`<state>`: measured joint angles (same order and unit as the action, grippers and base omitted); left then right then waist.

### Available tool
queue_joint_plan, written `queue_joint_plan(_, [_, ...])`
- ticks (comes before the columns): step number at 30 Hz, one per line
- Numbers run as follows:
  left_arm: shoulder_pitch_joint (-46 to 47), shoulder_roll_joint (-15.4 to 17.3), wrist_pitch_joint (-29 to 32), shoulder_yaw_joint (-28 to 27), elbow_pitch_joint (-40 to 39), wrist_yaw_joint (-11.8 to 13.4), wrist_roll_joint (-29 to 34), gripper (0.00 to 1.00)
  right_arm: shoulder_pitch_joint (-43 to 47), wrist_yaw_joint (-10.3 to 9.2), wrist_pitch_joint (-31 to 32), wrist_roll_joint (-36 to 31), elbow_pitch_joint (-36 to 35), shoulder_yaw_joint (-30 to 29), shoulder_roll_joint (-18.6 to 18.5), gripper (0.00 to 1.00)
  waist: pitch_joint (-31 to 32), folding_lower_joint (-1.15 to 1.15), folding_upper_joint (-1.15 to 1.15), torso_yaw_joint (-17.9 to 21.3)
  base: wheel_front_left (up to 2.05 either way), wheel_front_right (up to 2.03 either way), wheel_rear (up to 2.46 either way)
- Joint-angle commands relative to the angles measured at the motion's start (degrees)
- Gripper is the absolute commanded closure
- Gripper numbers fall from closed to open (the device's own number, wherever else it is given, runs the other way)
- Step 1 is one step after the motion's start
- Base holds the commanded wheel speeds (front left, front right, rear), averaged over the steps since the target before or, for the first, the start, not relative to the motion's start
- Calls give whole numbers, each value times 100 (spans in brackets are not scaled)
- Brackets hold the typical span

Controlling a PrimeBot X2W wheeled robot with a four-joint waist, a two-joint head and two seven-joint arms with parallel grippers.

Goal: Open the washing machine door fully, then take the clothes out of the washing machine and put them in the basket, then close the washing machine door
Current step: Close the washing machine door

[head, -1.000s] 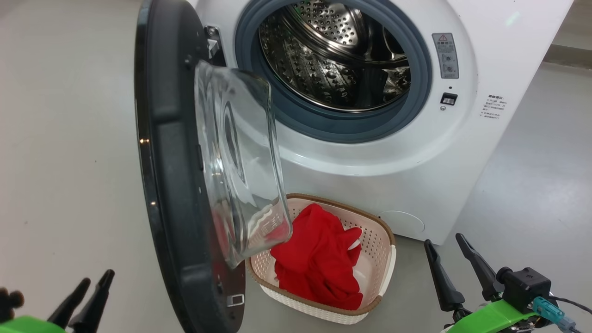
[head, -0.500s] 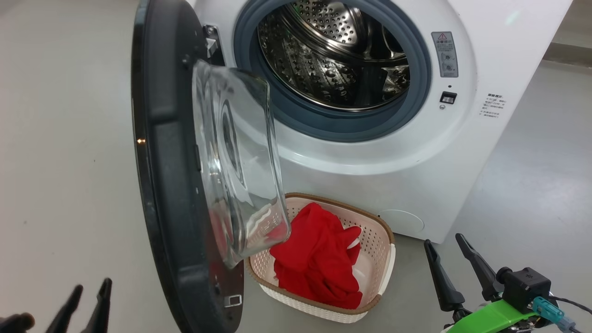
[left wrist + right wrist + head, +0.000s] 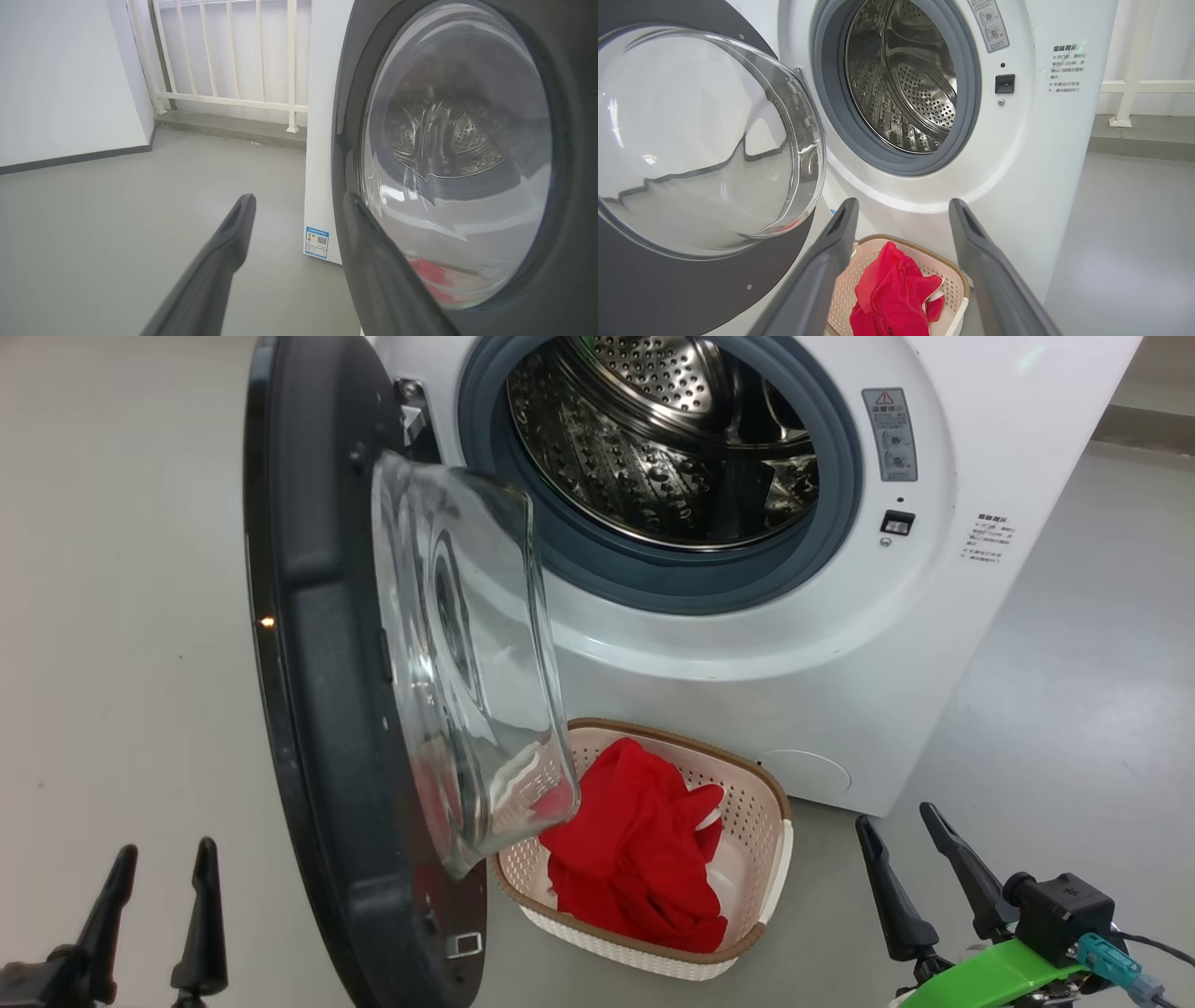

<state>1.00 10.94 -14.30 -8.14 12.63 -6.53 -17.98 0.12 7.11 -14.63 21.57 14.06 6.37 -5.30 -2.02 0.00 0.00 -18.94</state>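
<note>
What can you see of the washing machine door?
The washing machine door is round: a wide glossy black rim around a bulging clear glass bowl. It stands swung open, nearly edge-on to the head camera, hinged beside the drum opening. Nothing grips it; the open left gripper hovers by its outer face.

The washer (image 3: 822,644) is white, its gasket (image 3: 579,560) grey, its drum (image 3: 644,457) holed steel, its door (image 3: 317,691) black-rimmed. Before it, red clothes (image 3: 635,849) lie in a cream, perforated, brown-rimmed basket (image 3: 758,821).
</note>
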Motion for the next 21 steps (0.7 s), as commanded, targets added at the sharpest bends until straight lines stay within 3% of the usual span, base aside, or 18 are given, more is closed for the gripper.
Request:
queue_joint_plan(1, [90, 78, -69, -263, -207, -13, 125, 0, -95, 37, -37, -25, -166, 139, -64, 0, 0, 0, 0, 6, 0, 0, 0])
queue_joint_plan(8, [-104, -288, -69, -399, -313, -82, 628, 0, -57, 37, -37, -10, -191, 115, -56, 0, 38, 0, 0, 27, 0, 0, 0])
queue_joint_plan(21, [-207, -366, -70, -324, -291, -94, 582, 0, 8, 37, -37, -20, -134, 96, -35, 0, 119, 0, 0, 54, 0, 0, 0])
